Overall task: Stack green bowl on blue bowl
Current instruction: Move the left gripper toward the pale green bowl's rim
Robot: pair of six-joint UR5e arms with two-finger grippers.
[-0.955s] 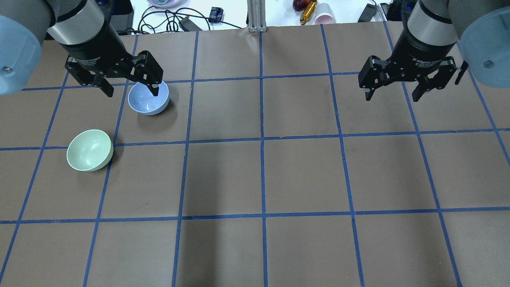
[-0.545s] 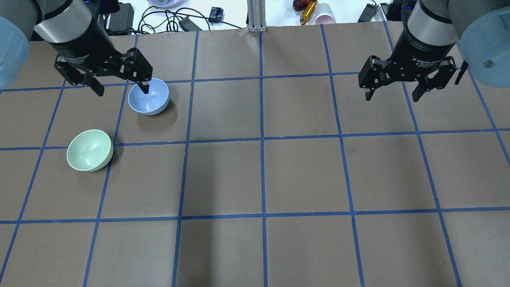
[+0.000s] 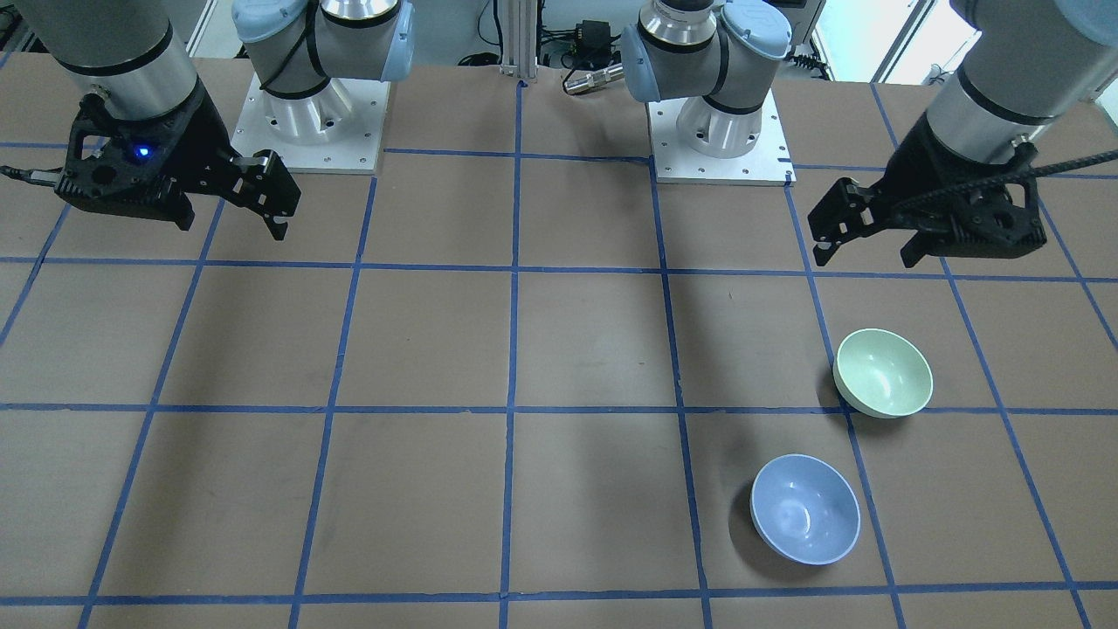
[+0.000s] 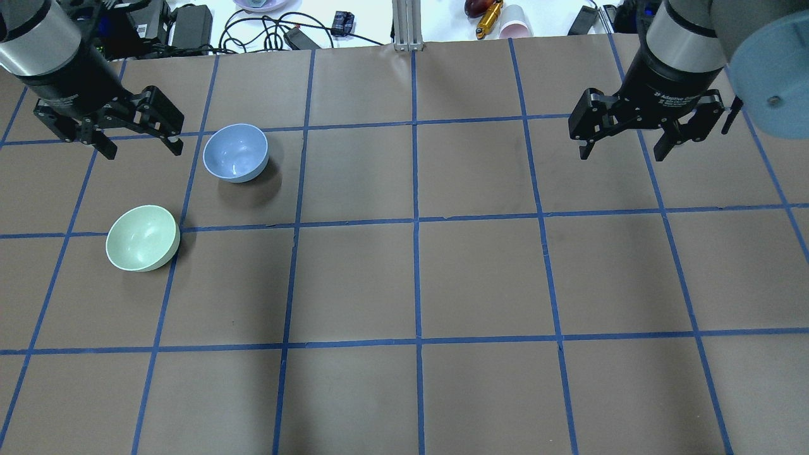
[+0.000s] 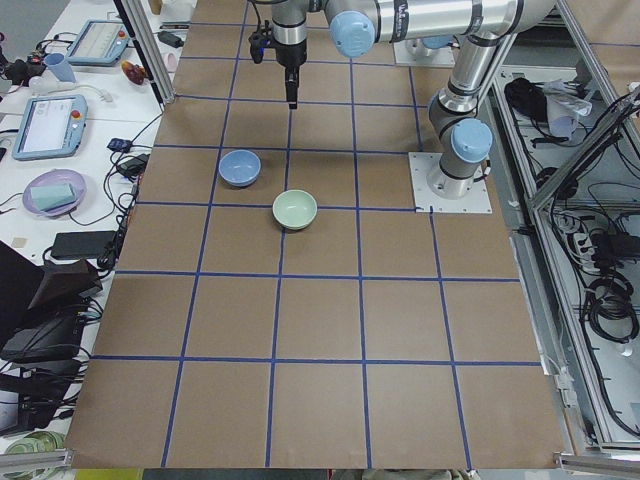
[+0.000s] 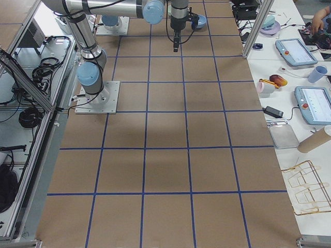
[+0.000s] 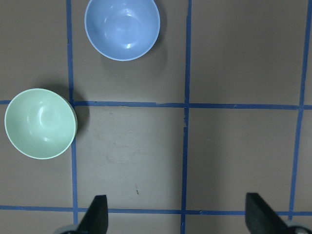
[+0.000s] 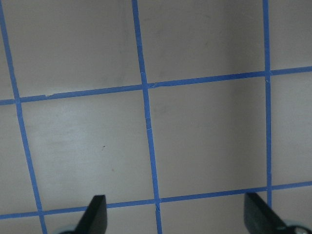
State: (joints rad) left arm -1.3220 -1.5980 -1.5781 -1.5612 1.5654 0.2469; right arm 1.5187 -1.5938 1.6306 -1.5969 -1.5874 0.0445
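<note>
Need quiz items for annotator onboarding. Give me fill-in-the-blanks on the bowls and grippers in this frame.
1. The green bowl and the blue bowl stand ____, not touching.
2. The left gripper is ____, holding nothing.
3. Both bowls lie on the robot's ____ side.
Missing words: apart; open; left.

The green bowl [image 4: 142,238] and blue bowl [image 4: 236,152] look smooth and glossy, the paper-covered table [image 4: 480,272] matt.

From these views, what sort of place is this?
Likely a robotics lab workcell: two arms bolted to base plates on a table gridded with blue tape, and teach pendants on the side bench.
</note>
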